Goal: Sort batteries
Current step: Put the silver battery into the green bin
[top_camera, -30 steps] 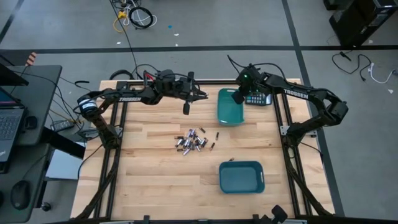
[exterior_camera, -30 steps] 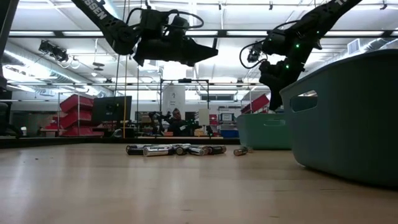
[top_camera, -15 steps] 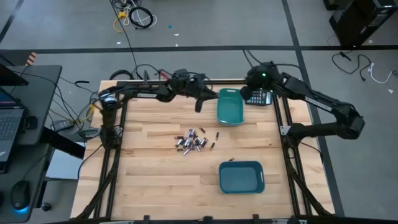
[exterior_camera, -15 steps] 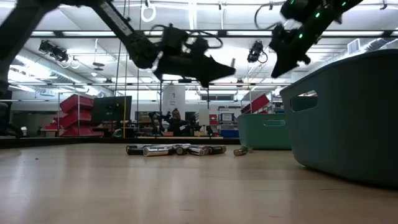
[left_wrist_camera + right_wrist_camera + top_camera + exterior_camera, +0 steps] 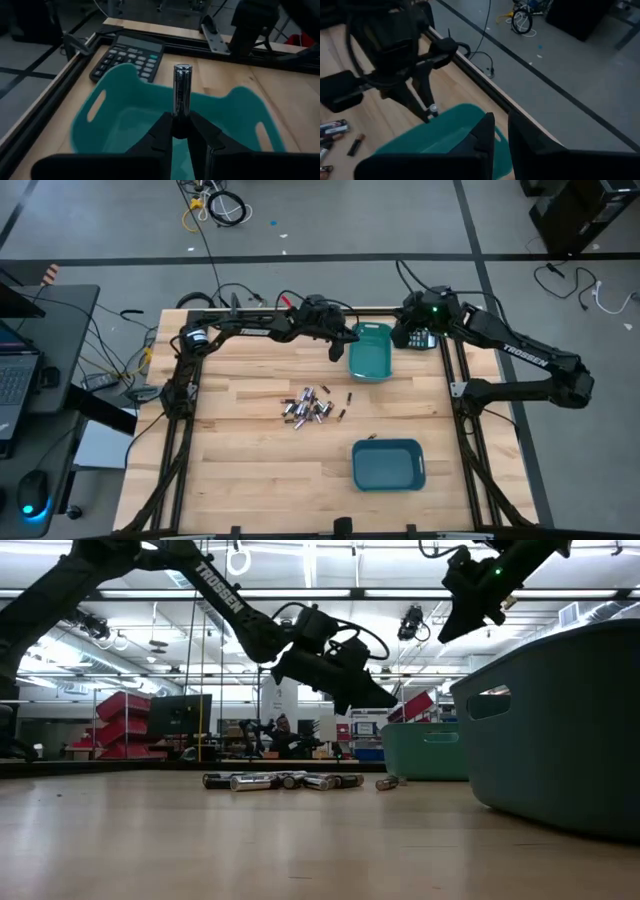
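Observation:
A heap of small silvery and dark batteries lies on the wooden table, also visible in the low view as batteries. My left gripper hangs at the left rim of the far teal bin, shut on one silvery battery. That bin lies under it. My right gripper is raised over the black calculator, its fingers open by a narrow gap and empty. My left gripper pinches the silvery battery by one end between its two fingers. The rest of the cell sticks out past the fingertips, in line with them. The fingers slant downward toward the table's right. The battery is lifted clear, above the teal bin.
A second teal bin stands near the table's near right and fills the right of the low view as a bin. Two loose cells lie right of the heap. Bare wood lies left of and in front of the heap.
My left gripper has carried the battery toward the table's right, from mid-table at the far edge to the far bin's left rim, and has sunk lower. My right gripper has risen from above that bin and drawn off toward the right, over the calculator.

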